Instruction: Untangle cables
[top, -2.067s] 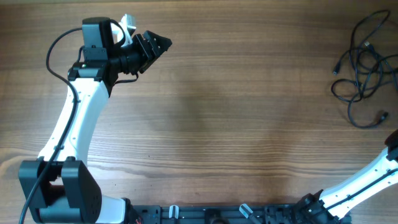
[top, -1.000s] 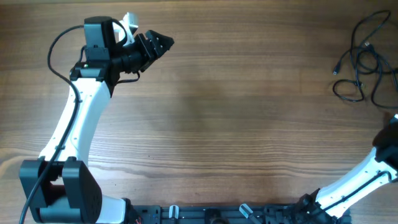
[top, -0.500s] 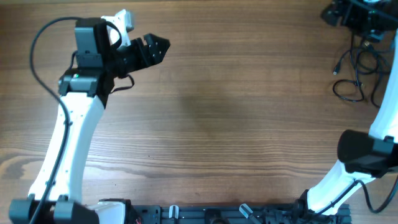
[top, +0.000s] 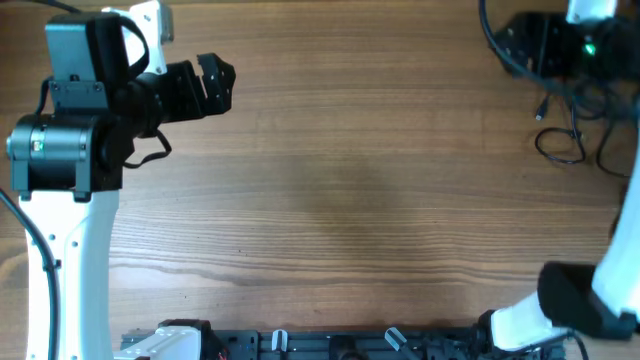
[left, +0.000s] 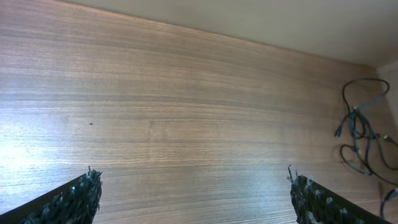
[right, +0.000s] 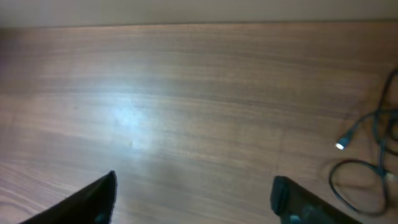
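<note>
The cables (top: 574, 118) lie as a loose black tangle at the table's far right edge, partly under my right arm. They also show at the right of the left wrist view (left: 359, 135). In the right wrist view, a loop and a light-tipped plug (right: 367, 163) show at the right. My right gripper (top: 508, 45) is open and empty, held above the table just left of the tangle; its fingers (right: 194, 198) frame bare wood. My left gripper (top: 218, 82) is open and empty at the far left, well away from the cables; its fingers (left: 193, 200) also frame bare wood.
The wooden table (top: 340, 190) fills the view. The arm bases and a black rail (top: 340, 345) run along the front edge. The left arm's white link (top: 70, 260) stands at the left and the right arm's (top: 625, 230) at the right edge.
The right arm swung from the lower right edge up to the top right, beside the tangle. The tangle's lower end left view early on. The left arm rose and shifted left.
</note>
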